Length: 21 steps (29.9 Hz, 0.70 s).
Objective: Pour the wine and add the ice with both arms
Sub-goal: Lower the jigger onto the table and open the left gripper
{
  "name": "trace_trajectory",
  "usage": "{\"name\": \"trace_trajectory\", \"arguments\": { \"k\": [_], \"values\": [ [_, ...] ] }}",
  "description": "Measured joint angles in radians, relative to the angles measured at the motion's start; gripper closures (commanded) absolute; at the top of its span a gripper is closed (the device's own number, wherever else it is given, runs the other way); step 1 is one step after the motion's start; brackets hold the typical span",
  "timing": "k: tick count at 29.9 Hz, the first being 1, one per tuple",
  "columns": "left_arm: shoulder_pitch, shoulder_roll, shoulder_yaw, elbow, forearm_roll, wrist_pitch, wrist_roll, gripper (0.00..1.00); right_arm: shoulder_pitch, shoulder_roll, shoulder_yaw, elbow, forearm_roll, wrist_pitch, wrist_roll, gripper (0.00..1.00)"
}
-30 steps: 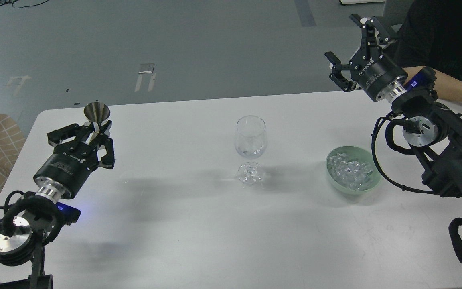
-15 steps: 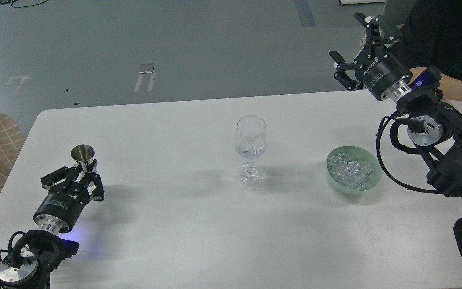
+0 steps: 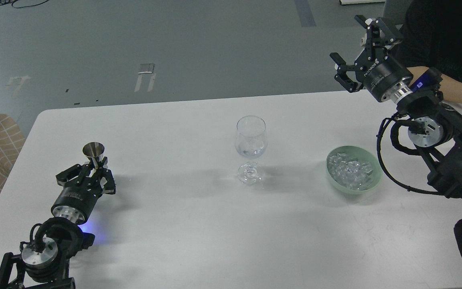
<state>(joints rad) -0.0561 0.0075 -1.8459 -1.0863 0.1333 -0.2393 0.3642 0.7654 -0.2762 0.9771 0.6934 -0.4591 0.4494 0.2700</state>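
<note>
Clear glossy ice cubes (image 3: 351, 170) heap in your pale green bowl (image 3: 371, 182), below and near your right gripper (image 3: 359, 52), spread empty; left gripper (image 3: 90, 174) clamps a steel jigger (image 3: 93, 151), well left of the stemmed glass (image 3: 250, 146)

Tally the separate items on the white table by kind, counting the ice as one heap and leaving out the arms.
Wine glass: 1
Green bowl: 1
Heap of ice in the bowl: 1
Metal funnel-shaped cup, gripped by the left gripper: 1
Total: 4
</note>
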Motion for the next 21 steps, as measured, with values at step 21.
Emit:
{"name": "trace_trajectory", "arguments": {
  "k": [21],
  "values": [
    [-0.014,0.018,0.002,0.023,0.006,0.011,-0.005,0.59,-0.001,0.0,0.0,0.0,-0.001,0.0,0.0,0.0]
  ]
}}
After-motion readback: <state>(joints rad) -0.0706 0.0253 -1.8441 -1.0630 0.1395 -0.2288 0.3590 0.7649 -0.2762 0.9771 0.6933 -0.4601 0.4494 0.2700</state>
